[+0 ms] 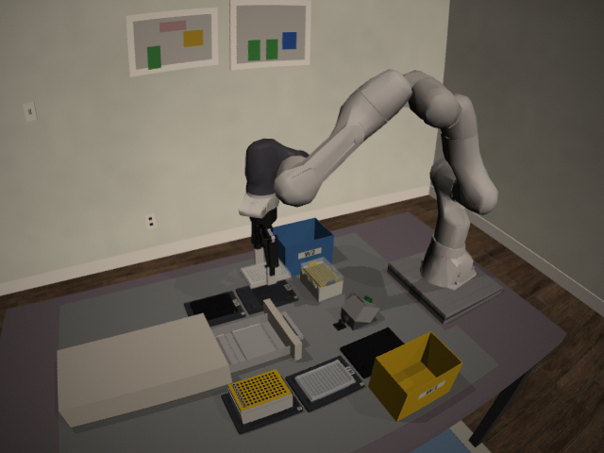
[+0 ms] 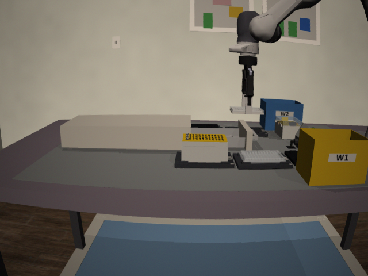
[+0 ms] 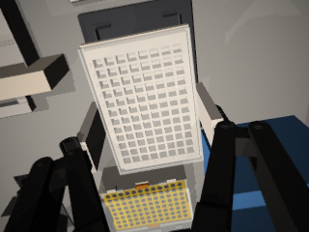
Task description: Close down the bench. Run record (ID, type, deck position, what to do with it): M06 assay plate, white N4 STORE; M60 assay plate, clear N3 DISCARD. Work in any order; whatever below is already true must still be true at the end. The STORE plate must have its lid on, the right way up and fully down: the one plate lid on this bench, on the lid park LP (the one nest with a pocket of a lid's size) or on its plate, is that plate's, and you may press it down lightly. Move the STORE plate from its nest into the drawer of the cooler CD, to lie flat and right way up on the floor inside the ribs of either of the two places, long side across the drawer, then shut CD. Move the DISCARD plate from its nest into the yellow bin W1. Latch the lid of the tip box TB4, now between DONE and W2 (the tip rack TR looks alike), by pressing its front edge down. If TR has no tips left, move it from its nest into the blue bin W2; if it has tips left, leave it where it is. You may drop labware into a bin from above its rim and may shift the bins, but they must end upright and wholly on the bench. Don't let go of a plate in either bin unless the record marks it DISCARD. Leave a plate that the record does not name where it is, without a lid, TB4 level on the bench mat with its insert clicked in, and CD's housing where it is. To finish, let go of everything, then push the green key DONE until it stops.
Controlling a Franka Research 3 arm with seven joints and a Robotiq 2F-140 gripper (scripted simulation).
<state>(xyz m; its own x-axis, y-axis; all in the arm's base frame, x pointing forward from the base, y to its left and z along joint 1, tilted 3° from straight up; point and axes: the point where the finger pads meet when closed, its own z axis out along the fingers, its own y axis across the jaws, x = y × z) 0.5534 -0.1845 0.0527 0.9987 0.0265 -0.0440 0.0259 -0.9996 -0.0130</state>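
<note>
While our black two-finger gripper (image 3: pixel 145 140) is clamped partway shut on the long sides of the white gridded assay plate (image 3: pixel 142 94), we hold that plate level in the air, with its clear lid on it. Its long axis runs straight away from the jaws, across the line between the fingers. Beyond the plate from the jaws lies the dark empty nest (image 1: pixel 265 295); a little further from them on the bench, the pulled-out grey cooler drawer (image 1: pixel 253 341) awaits.
</note>
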